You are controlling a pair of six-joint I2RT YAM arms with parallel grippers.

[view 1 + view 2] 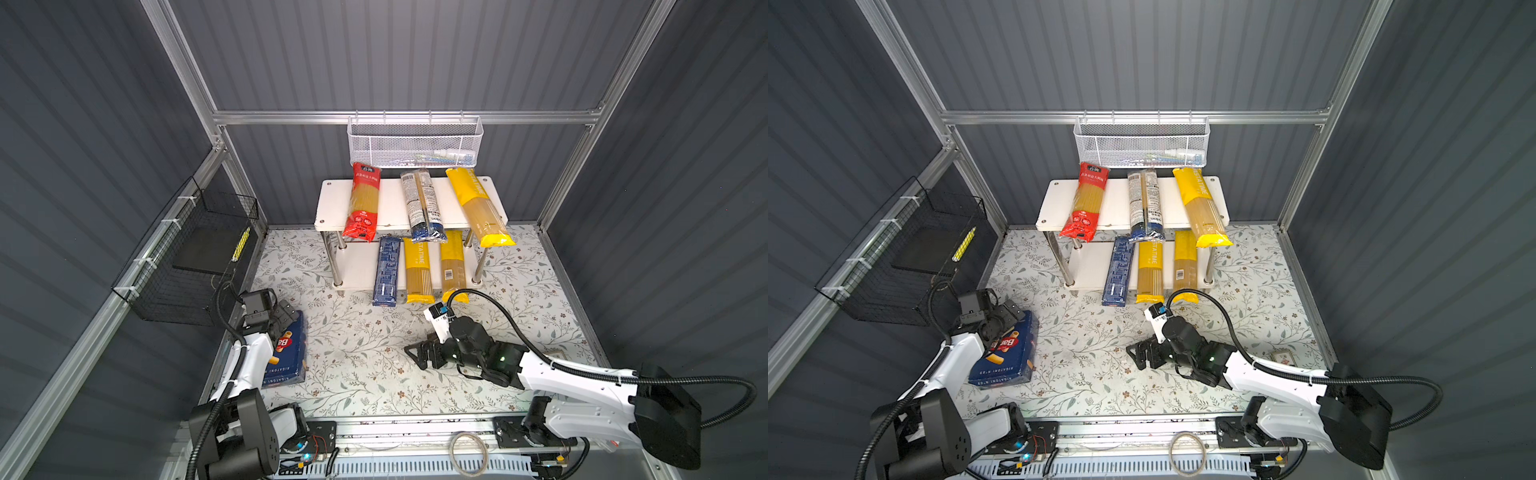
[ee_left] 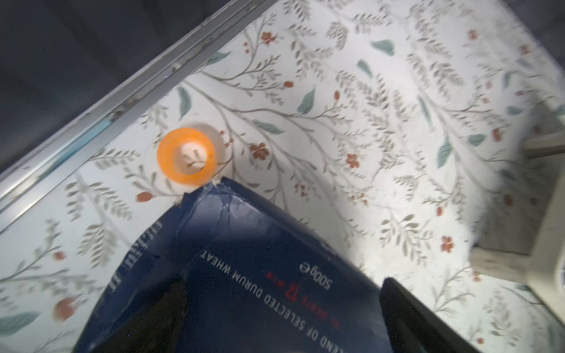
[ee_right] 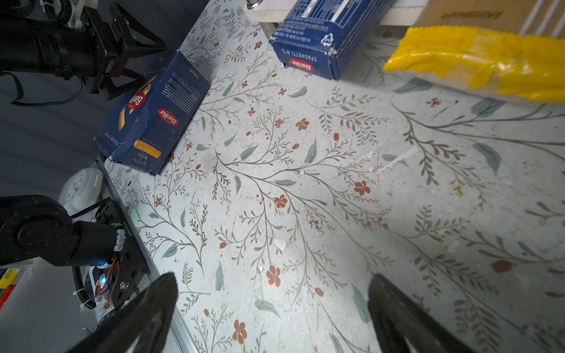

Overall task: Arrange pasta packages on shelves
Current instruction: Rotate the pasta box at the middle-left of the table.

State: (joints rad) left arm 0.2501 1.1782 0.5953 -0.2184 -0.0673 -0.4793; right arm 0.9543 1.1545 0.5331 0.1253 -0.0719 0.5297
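Observation:
The shelves (image 1: pixel 390 203) stand at the back of the floral table. Their top board carries a red bag (image 1: pixel 362 203), a clear and dark-blue bag (image 1: pixel 422 205) and a yellow bag (image 1: pixel 478 205). On the lower board lie a narrow dark-blue box (image 1: pixel 386 270) and two yellow bags (image 1: pixel 417 270) (image 1: pixel 452 266), their ends sticking out in front. A wider blue Barilla box (image 1: pixel 291 357) (image 3: pixel 149 113) lies on the table at the left. My left gripper (image 1: pixel 286 316) (image 2: pixel 279 284) is open, its jaws on either side of that box's far end. Over the table's middle, my right gripper (image 1: pixel 415 357) (image 3: pixel 272 284) is open and holds nothing.
A white mesh basket (image 1: pixel 415 143) hangs on the back rail above the shelves. A black wire basket (image 1: pixel 187 257) hangs on the left wall. An orange ring (image 2: pixel 186 156) lies by the Barilla box's corner near the left rail. A small card (image 1: pixel 1281 356) lies at the right.

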